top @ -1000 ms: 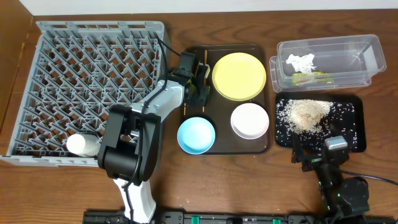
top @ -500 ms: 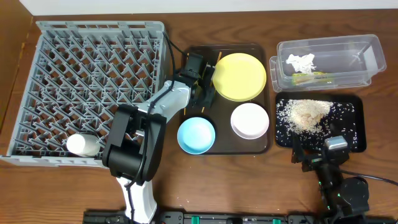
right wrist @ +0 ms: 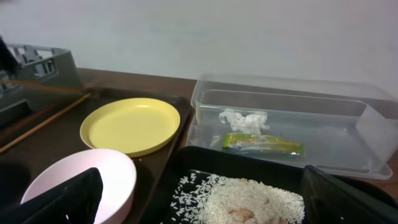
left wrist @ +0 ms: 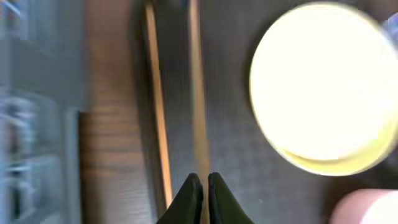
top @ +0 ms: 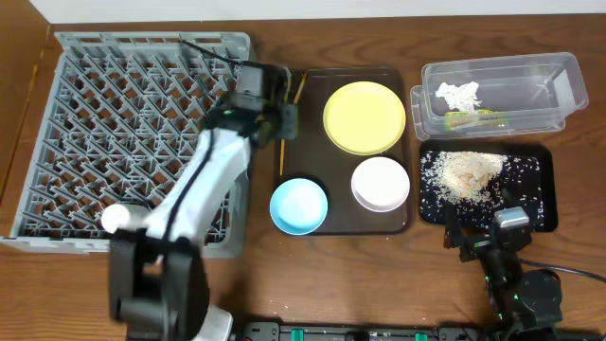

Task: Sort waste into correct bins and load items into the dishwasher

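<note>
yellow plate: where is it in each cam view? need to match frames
Overhead: yellow plate upper centre, on the brown tray.
Left wrist: plate upper right, blurred.
Right wrist: plate left of centre.
Shared landmark: the brown tray under it, seen in all three.

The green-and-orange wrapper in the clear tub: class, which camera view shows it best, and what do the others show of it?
The right wrist view: the wrapper lies close and sharp in the clear tub, beside the crumpled paper. Overhead, the wrapper is only a thin greenish strip. The left wrist view misses it.
</note>
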`<state>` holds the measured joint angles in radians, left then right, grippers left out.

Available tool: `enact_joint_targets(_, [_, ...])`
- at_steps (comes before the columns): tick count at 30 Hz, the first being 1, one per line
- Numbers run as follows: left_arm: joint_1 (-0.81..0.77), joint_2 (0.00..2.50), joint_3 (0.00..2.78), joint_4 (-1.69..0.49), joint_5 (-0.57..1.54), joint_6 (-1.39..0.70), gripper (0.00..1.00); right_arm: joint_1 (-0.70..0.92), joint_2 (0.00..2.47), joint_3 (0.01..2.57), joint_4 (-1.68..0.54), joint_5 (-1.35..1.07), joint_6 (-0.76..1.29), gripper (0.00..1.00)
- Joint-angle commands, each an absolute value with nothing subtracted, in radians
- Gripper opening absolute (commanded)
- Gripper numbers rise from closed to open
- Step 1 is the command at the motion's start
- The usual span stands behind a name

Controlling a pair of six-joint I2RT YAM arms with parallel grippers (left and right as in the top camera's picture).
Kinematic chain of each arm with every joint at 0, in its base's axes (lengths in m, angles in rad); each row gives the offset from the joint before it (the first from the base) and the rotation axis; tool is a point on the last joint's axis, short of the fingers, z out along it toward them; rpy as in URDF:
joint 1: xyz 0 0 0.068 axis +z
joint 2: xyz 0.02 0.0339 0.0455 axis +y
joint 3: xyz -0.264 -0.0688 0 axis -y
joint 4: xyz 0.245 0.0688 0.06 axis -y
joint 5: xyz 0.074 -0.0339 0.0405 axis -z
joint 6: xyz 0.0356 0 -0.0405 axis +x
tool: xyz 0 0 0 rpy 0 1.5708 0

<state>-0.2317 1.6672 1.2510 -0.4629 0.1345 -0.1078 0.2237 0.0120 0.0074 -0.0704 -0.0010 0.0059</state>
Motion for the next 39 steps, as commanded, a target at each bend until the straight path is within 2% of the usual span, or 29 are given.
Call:
enact_joint_targets(1, [-0.222,1.588,1.251,-0.545,-0.091,-0.086,0.08,0.21,0.007,0.006,-0.075,-0.001,-0.005,0.99])
enact_joint_targets(3, [-0.2,1.559,1.251,-0.575,-0.17,-0.05,0.08,0.21,0.007,0.006,-0.075,-0.001,-0.005,0.99])
enact_joint_targets(7, [-0.196,1.559,1.25,-0.592,-0.033,-0.007,0.08,0.21,0.007,0.006,-0.075,-0.001,-0.005,0.99])
enact_joint_targets(8, [-0.203,1.568,1.248,-0.59,0.058,-0.008,0.1,0.21,0.007,0.006,-0.075,-0.001,-0.005,0.99])
enact_joint_targets(10, [-0.218,1.589,1.248,-0.577,0.146,-0.007,0.22,0.21,0.007,0.006,-0.075,-0.001,-0.005,0.99])
enact_joint_targets(11, [-0.232,1.605,1.248,-0.567,0.16,-0.008,0.28,0.21,0.007,0.006,-0.075,-0.001,-0.005,0.99])
enact_joint_targets(13, [-0.258,1.645,1.248,-0.551,0.147,-0.008,0.35,0.21,0.007,0.006,-0.075,-0.001,-0.005,0.99])
enact_joint_targets(19, [-0.327,1.839,1.248,-0.482,-0.021,-0.09,0.34,0.21,0.007,0.006,-0.075,-0.001,-0.005,0.99])
enact_joint_targets(39, [-0.328,2.02,1.248,-0.364,-0.038,-0.145,0.29,0.21,0.007,0.006,-0.075,-0.001,-0.005,0.99])
